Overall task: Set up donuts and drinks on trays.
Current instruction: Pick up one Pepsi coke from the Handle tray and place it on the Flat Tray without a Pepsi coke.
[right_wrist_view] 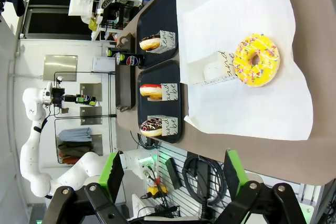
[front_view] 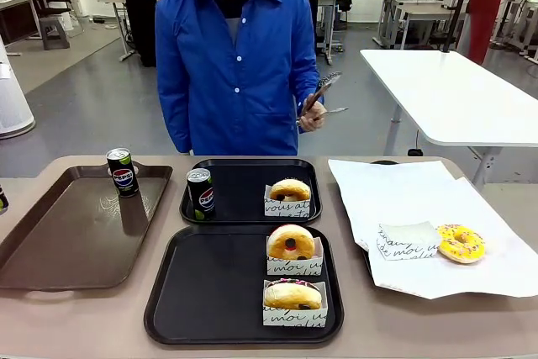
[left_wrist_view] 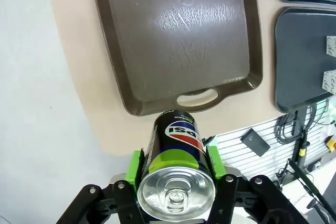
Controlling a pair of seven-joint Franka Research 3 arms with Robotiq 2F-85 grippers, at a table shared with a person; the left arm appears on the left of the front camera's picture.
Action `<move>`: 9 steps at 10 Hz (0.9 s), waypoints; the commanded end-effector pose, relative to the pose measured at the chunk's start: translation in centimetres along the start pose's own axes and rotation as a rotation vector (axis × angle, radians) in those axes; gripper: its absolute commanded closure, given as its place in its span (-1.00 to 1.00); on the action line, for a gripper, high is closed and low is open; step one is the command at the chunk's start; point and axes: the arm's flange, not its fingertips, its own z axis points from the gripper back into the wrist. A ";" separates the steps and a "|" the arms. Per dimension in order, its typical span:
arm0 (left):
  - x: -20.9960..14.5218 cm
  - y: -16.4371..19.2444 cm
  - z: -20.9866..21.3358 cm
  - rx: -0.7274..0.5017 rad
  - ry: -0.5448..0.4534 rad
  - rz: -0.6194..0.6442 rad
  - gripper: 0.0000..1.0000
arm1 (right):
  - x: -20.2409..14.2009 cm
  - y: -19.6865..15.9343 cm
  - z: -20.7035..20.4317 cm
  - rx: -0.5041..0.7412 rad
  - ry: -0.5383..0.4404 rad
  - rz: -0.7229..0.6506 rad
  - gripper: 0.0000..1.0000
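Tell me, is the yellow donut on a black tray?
No, the yellow donut lies on the white paper, beside a white sleeve.

We see a large brown rectangular tray [front_view: 76, 233] on the left part of the tan counter [front_view: 84, 317], a cut-out handle in its near rim. A creased sheet of white paper [front_view: 395, 195] covers the right part. Across the counter stands a person in a blue shirt [front_view: 235, 65] with black tongs [front_view: 324, 90]. A white table [front_view: 454, 90] stands farther back.
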 end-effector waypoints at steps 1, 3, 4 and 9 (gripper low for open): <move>0.0 0.1 0.0 -0.001 -0.001 0.003 -0.16 | -0.2 -0.1 -0.2 0.000 0.002 0.001 -1.00; -0.5 -6.7 -2.1 0.027 -0.063 -0.134 -0.16 | -0.2 -0.1 -0.2 0.000 0.002 0.001 -1.00; -1.3 -9.8 -3.4 0.037 -0.085 -0.182 -0.16 | -0.2 -0.1 -0.2 0.000 0.002 0.001 -1.00; -3.6 -23.4 -9.2 0.141 -0.104 -0.437 -0.16 | -0.2 -0.1 -0.2 0.000 0.002 0.001 -1.00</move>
